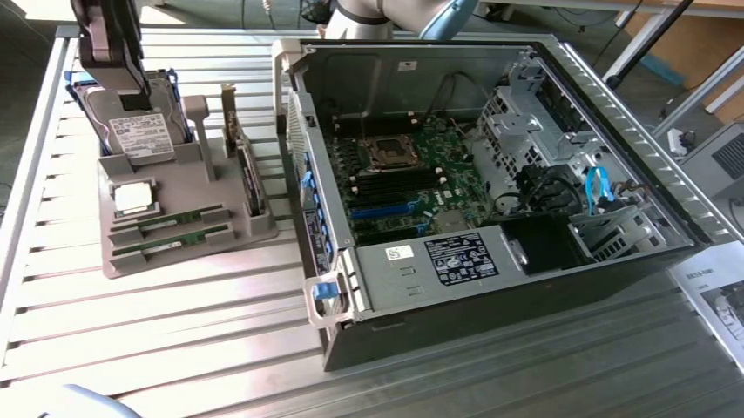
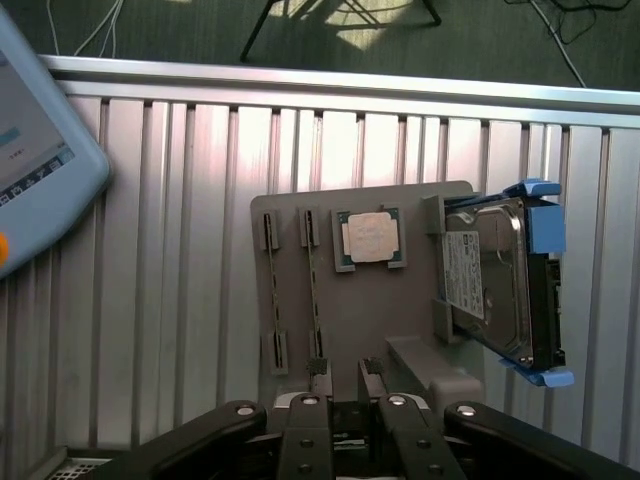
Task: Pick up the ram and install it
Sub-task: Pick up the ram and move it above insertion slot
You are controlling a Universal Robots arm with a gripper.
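Two thin green ram sticks [image 1: 174, 220] [image 1: 169, 244] lie side by side in slots at the front of a grey holder [image 1: 233, 228]. In the wrist view they appear edge-on as two narrow strips [image 2: 275, 290] [image 2: 313, 290]. My gripper [image 1: 125, 87] hangs high above the holder, nearer to the ram than to the hard drive. In the wrist view its fingertips [image 2: 345, 385] stand open with a narrow gap and nothing between them. The open computer case [image 1: 558, 78] shows the motherboard's long memory slots [image 1: 375, 187].
On the holder sit a silver labelled hard drive [image 2: 495, 285] in blue brackets and a square silver processor chip [image 2: 368, 238]. A grey-blue teach pendant [image 2: 35, 150] lies on the slatted metal table [image 1: 174, 340]. Papers [image 1: 720, 300] lie at the exterior view's right.
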